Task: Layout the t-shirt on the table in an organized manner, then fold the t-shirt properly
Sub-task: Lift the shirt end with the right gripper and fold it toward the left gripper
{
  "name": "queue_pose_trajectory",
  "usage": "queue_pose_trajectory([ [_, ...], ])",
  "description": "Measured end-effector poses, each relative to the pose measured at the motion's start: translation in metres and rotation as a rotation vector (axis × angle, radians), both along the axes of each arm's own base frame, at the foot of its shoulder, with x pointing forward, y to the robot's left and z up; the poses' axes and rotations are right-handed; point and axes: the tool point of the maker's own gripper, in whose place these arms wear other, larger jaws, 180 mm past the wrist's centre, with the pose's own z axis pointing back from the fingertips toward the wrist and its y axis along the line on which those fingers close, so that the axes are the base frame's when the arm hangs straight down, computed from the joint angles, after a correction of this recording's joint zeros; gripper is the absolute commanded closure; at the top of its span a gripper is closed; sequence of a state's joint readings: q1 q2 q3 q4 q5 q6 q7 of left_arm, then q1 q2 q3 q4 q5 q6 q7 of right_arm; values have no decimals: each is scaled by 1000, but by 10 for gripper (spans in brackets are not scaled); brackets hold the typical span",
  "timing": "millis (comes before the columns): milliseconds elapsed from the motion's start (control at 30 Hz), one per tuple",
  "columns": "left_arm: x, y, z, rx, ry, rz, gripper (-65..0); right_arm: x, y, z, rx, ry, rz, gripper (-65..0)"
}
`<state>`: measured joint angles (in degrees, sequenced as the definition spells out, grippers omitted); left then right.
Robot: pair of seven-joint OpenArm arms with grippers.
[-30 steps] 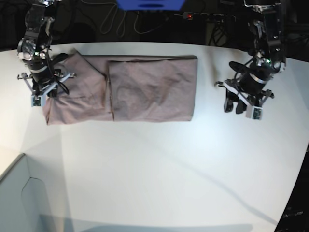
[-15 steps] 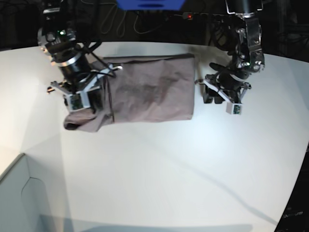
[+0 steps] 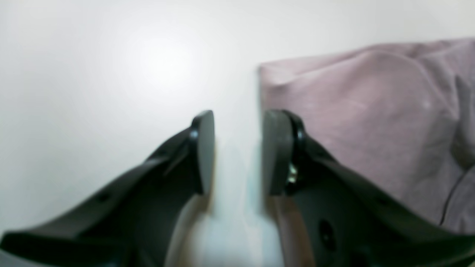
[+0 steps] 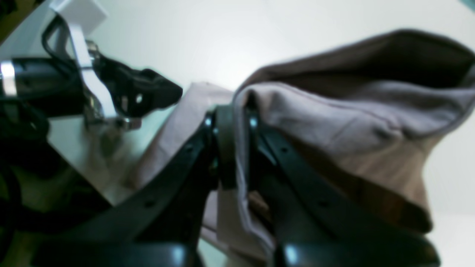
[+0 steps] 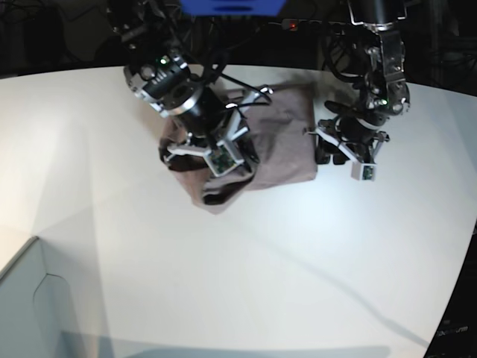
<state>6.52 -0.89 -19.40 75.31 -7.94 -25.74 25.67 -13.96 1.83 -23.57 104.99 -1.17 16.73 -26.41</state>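
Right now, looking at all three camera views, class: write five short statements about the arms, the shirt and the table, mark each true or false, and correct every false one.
1. The right gripper is clamped on a fold of the t-shirt. True.
2. The left gripper is holding the shirt's edge. False: its jaws stand apart with bare table between them, beside the edge.
3. The shirt lies fully flat. False: the right gripper lifts part of it in a bunched fold.
4. The left gripper is near the shirt's edge. True.
5. The shirt hangs over the table's edge. False: it is well in on the tabletop.
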Motion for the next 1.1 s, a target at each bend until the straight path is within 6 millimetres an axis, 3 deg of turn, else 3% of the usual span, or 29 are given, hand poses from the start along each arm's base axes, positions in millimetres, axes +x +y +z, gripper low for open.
queue_pose_trajectory([
  [300,2,1,1,2,-2,-1,-216,-4,52,-18,-25,15,179,0],
  [467,3,5,4,8,-11,6,-216,6,61,-36,-82,28,229,0],
  [533,2,16,8,35,-17,2,-216,10,63,-41,-100,29,245,0],
  [667,-3,64,25,109,-57,80,-216,11,68,-44,-119,27,271,0],
  [767,-17,91,24,140,-36,133,-217,5,77,-38,-112,11,299,0],
  [833,-20,98,20,139,-27,154,-216,1,84,-31,-100,-4,318,0],
  [1100,-23,74,-1,96,27,113,-214,-20,109,-29,-81,-13,399,0],
])
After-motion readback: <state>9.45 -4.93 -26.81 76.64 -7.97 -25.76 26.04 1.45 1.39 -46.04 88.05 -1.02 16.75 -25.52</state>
